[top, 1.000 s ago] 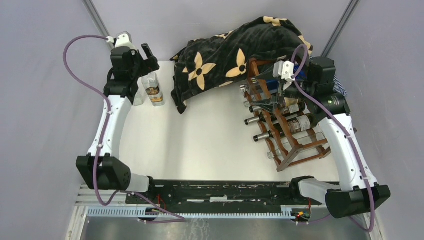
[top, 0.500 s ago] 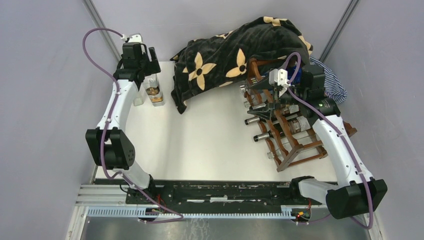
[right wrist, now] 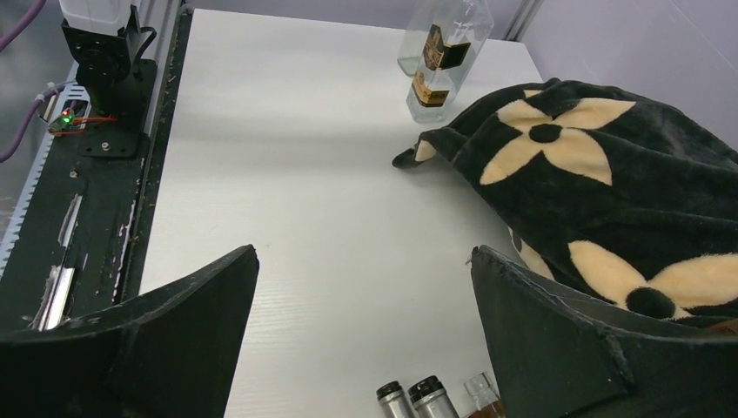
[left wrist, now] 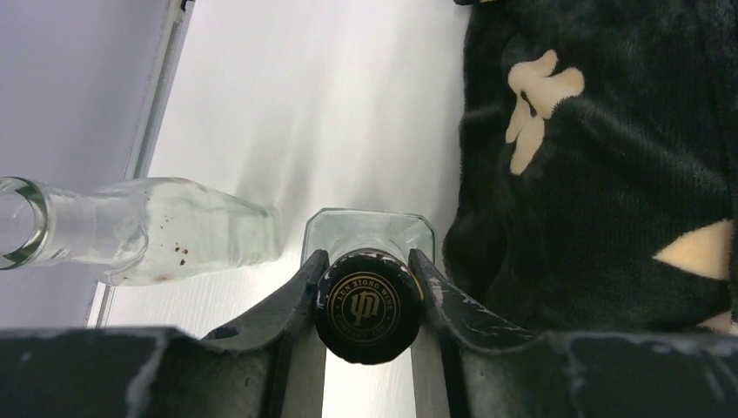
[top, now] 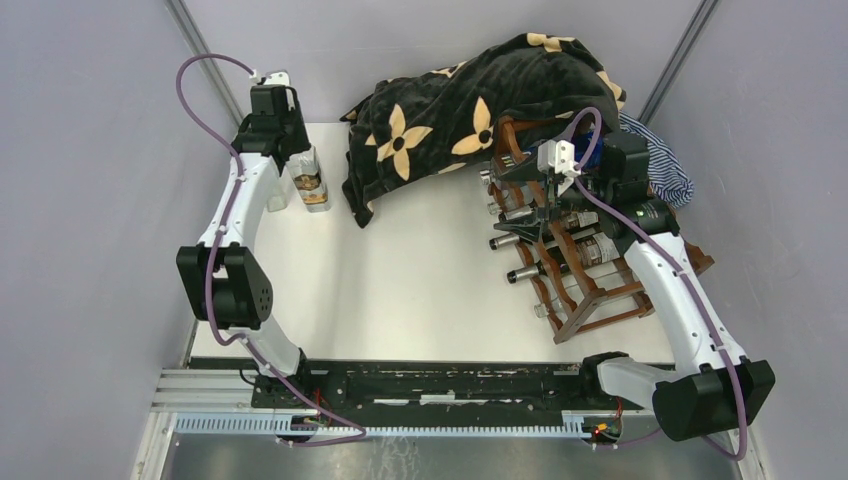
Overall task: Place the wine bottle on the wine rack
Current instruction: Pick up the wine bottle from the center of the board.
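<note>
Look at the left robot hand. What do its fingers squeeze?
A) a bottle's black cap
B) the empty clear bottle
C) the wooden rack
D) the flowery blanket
A: in the left wrist view, the left gripper has its fingers pressed on both sides of the wine bottle at its black cap.

We see the square glass wine bottle [top: 312, 185] standing far left. To its right, a black fleece blanket [top: 470, 110] lies beside the brown wooden wine rack [top: 580, 290].

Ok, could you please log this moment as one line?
left gripper: shut on wine bottle cap | right gripper: open, above wine rack | wine bottle: upright, not racked
</note>
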Robot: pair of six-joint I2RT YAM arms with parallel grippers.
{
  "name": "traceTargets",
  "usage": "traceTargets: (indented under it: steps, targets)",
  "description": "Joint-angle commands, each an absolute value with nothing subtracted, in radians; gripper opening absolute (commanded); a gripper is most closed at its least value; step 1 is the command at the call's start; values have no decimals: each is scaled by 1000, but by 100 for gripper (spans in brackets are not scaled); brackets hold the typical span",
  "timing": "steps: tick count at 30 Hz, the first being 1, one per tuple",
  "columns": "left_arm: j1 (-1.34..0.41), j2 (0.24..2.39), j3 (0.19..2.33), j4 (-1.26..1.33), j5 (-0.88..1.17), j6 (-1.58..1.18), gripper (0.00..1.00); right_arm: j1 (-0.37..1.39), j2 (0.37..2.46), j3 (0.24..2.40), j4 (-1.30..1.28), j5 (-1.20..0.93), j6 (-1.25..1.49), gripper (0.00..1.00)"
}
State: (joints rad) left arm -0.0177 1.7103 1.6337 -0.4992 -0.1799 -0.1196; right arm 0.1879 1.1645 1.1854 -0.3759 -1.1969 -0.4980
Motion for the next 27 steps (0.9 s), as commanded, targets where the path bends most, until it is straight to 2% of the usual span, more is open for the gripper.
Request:
traceTargets:
  steps: [1,3,12,20,27]
  targets:
    - [-19,1678,1674,-509,-177,-75,7,192,1140,1187,-345,-1212,-488,98]
    - [-20,1635,1650,-514,-169,-71,2,192,1141,1191,-352,-1213,-491,98]
    - [-20,1342,1475,-523,-12,-114,2,213,1159,1252,-443,-1221,-554,98]
    - [-21,1128,1298,-508,367,-199,2,274,1187,1317,-534,-1202,-618,98]
    - [-45,1005,1145,-336,667,-320,2,410,1215,1343,-576,-1126,-665,98]
